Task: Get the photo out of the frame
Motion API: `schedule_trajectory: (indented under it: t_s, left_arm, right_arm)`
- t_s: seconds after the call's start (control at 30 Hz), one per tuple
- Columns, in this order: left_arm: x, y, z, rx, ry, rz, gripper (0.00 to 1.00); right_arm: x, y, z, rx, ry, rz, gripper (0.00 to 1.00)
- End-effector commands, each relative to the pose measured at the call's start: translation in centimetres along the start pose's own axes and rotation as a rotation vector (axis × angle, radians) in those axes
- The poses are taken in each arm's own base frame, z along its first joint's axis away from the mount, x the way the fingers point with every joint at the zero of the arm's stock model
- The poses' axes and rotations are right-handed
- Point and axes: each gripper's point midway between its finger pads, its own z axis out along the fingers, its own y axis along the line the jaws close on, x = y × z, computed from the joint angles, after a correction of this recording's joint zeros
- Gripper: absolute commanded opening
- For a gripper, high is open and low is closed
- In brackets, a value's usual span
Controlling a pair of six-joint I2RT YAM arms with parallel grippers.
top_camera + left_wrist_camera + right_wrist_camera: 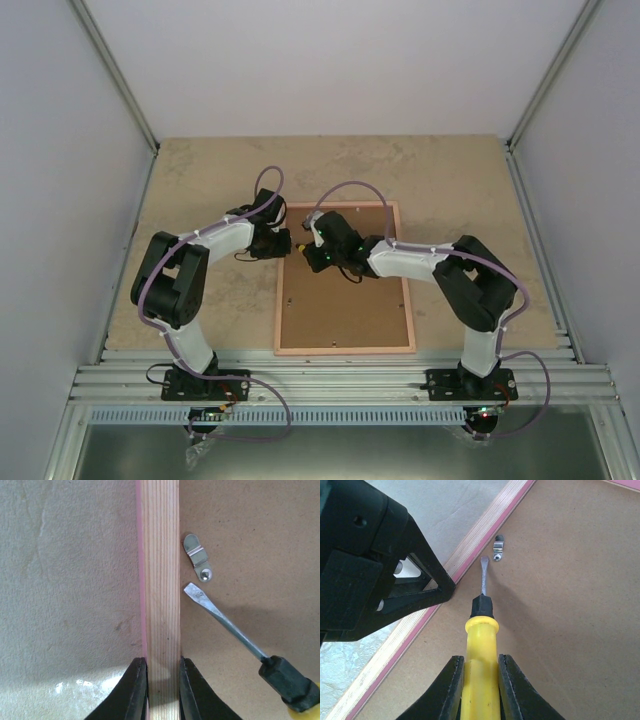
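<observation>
Left gripper (161,669) is clenched across the left rail of the frame (160,580). One finger presses the rail's outer pink edge and the other its inner edge over the backing board (260,555). From above we see this grip sits on the far part of that rail, with the left arm reaching in from the left side of the table (200,180).

We see the frame lying flat, back side up, near the middle of the table. Its tan wood rails surround the brown board, and its near rail is close to the arm bases. We cannot see the photo in any view; only the frame's back shows.

Our right gripper (481,672) is closed tight on the yellow handle of a screwdriver (480,630), fingers on either side of it. The tool reaches leftward and away from the right wrist. Its black collar and flat steel blade slant over the board toward the left rail.

A small metal clip (196,557) lies on the board just beside the rail's inner edge, with a screw through the end nearest the blade. We see the blade tip just short of that screw. We cannot tell whether the tip touches the board.
</observation>
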Motion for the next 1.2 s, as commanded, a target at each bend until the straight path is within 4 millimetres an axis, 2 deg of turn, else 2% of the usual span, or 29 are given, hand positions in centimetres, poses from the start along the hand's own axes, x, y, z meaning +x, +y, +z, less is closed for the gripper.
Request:
schedule_trajectory:
  t_s: [0.0, 0.37, 1.17]
  left_arm:
    - [1.6, -0.5, -0.1, 0.034, 0.050, -0.007, 0.04]
    - [1.6, -0.4, 0.0, 0.028, 0.050, -0.009, 0.04]
    - [1.7, -0.1, 0.2, 0.023, 0.049, -0.043, 0.00]
  right_arm:
    - [-0.5, 0.7, 0.6, -0.026, -0.008, 0.010, 0.00]
    - [-1.0, -1.0, 0.8, 0.072, -0.028, 0.032, 0.00]
    - [-0.3, -1.9, 0.9, 0.218, 0.036, 0.039, 0.00]
